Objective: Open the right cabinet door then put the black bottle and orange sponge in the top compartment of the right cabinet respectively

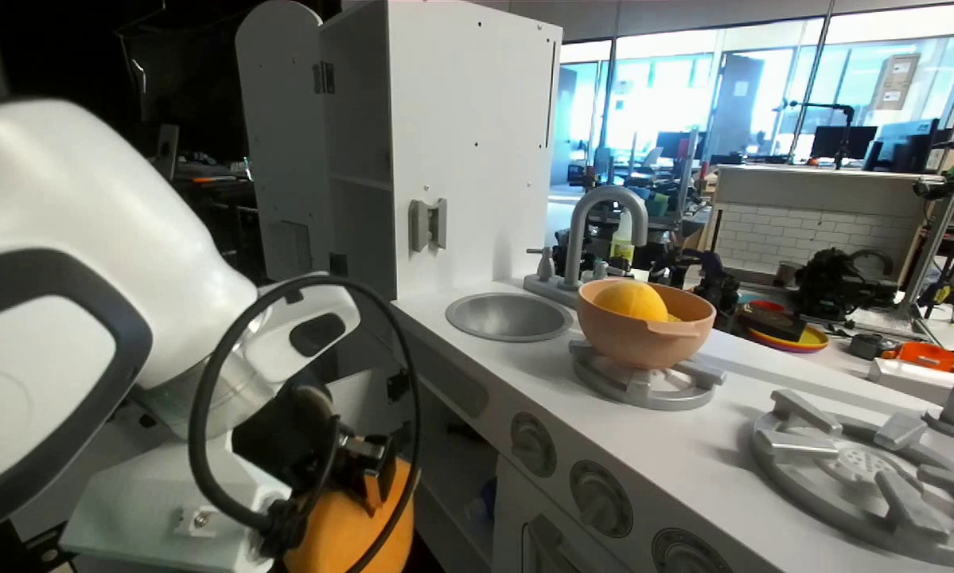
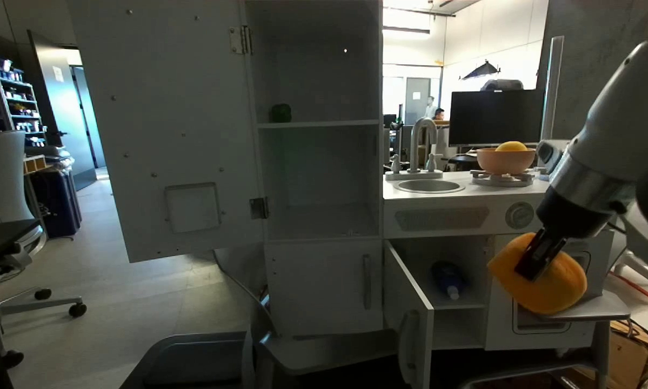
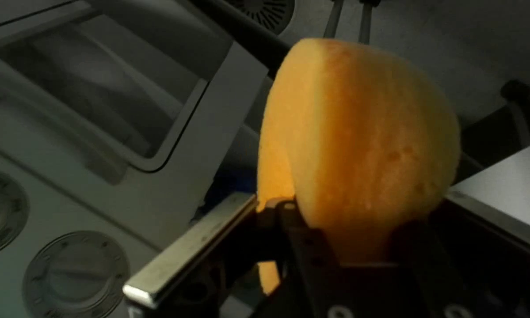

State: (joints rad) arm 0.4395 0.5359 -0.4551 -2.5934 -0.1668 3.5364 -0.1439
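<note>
Windows glare; the wrist view is dim.

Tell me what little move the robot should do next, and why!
I'd probably ease the gripper toward the open cupboard: it holds the orange sponge outside, while the door stands open and the bottle already lies on the shelf in there.
</note>
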